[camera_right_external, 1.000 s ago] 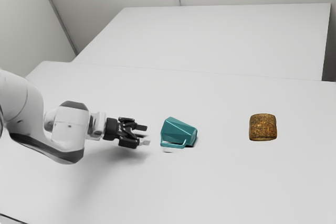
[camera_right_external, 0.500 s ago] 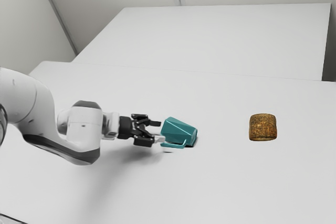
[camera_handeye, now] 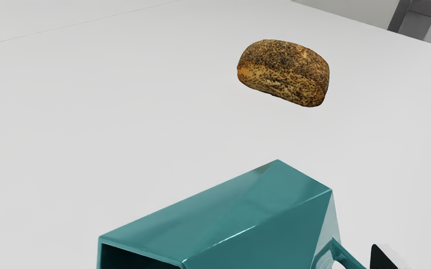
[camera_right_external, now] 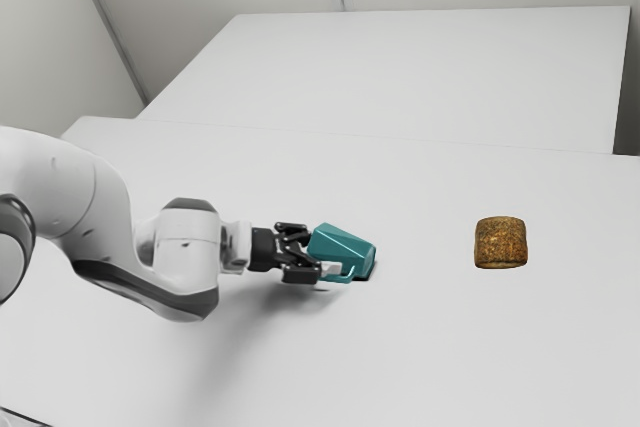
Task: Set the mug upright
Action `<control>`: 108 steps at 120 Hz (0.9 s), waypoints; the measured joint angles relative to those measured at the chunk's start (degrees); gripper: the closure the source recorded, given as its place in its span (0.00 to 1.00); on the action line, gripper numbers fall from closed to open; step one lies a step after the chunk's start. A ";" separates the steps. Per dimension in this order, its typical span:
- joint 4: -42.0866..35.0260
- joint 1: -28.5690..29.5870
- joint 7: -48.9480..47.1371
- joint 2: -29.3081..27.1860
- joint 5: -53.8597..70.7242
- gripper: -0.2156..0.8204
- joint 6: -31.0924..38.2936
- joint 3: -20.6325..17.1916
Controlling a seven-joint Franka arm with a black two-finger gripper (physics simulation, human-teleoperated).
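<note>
Since the earlier frames, arm (camera_right_external: 190, 252) and gripper (camera_right_external: 322, 252) are displaced toward the exterior view's right, now up at the mug (camera_right_external: 345, 245); mug position unchanged. Pincer state: open, fingers standing apart at the mug's near end; one fingertip (camera_handeye: 381, 259) lies beside the handle (camera_handeye: 344, 254) in the wrist view. Mug rests on its side on the white table (camera_right_external: 450, 347), mouth toward the gripper. Farther right, well apart: one seeded bread loaf (camera_right_external: 500, 243).
</note>
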 joint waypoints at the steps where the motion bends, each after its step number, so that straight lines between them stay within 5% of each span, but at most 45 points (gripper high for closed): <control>1: 0.00 0.00 0.03 0.01 -0.08 0.36 0.02 -0.02; 25: 0.13 0.02 0.53 -0.64 -1.00 0.70 0.41 -0.10; 40: 0.87 0.03 0.79 -0.88 -1.08 0.83 0.62 -0.11; 77: 4.23 0.01 -0.37 -2.49 2.02 0.94 3.97 -0.84; 108: 7.07 0.37 -14.95 -9.78 34.56 0.96 9.10 -1.07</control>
